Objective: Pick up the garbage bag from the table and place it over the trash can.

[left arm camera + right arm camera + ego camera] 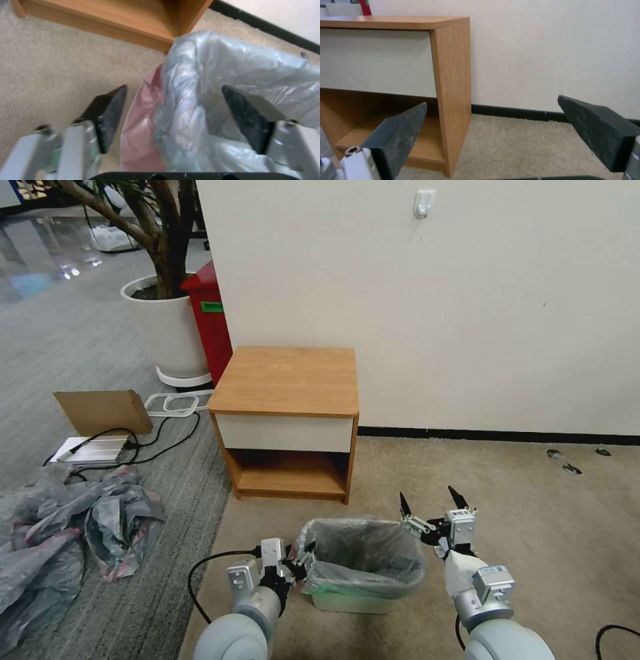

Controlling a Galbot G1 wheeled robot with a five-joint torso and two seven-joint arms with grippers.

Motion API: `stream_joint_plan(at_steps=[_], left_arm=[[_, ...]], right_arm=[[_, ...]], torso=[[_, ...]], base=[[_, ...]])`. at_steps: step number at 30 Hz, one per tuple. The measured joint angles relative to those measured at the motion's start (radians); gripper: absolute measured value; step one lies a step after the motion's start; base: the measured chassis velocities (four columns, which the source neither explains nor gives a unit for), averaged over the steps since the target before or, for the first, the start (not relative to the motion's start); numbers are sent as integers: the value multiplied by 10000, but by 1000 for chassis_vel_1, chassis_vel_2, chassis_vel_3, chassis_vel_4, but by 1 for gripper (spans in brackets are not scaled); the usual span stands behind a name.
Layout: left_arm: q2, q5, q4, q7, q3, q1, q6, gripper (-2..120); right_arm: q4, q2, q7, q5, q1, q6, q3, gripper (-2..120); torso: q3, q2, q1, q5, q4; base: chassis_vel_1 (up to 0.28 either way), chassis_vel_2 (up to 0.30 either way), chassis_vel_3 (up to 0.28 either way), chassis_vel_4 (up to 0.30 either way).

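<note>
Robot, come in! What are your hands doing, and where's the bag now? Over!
Left end effector open, straddling the garbage bag edge. Right end effector open, raised beside the trash can. Bag lines can. Nothing in the way.

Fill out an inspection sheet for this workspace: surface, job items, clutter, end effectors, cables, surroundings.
Surface: light-brown wooden bedside cabinet with a white drawer front; nothing seen on its top.
Job items: thin translucent grey plastic garbage bag with a pink rim band already lines the small cream-white rectangular bin on the carpet before the cabinet.
Clutter: heap of grey plastic sheeting, brown cardboard piece, both on the floor at left.
End effectors: left end effector open, straddling the bag's rim; right end effector open beside the bin, holding nothing.
Cables: black cable on the floor at left.
Surroundings: white wall, red bin, white plant pot.
</note>
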Motion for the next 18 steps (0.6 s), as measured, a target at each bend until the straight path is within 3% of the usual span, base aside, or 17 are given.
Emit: stream_joint_plan(at_steps=[5,9,12,13,14,15,17,18], left_arm=[[101,-3,-360,199,-324,218,-26,97],[179,218,-583,736,-704,442,-141,99],[118,2713,-414,1915,-1586,907,-1315,100],[118,2713,-414,1915,-1586,907,-1315,100],[2,4249,-221,2383,-2050,1188,-2236,100],[-84,4908,-178,2585,-2347,1344,-2637,100],[-311,5934,-350,3105,-3286,2001,-3413,100],[-311,5934,-350,3105,-3286,2001,-3413,100]], right_arm=[[3,240,-2,32,-190,201,215,100],[-34,438,-121,71,-525,536,470,100],[-68,768,-217,241,-1195,1330,903,100],[-68,768,-217,241,-1195,1330,903,100],[-68,890,-226,438,-1472,1681,1065,100],[-65,928,-228,597,-1617,1897,1134,100],[-30,937,-221,1121,-2005,2649,1210,100],[-30,937,-221,1121,-2005,2649,1210,100]], torso=[[0,0,0,0,0],[0,0,0,0,1],[0,0,0,1,-2],[0,0,0,1,-2],[0,0,0,-1,-1],[-1,0,0,-2,-2],[-1,0,0,-1,1],[-1,0,0,-1,1]], base=[[0,0,0,0],[0,0,0,0],[0,0,0,0],[0,0,0,0],[0,0,0,0],[0,0,0,0],[0,0,0,0],[0,0,0,0]])
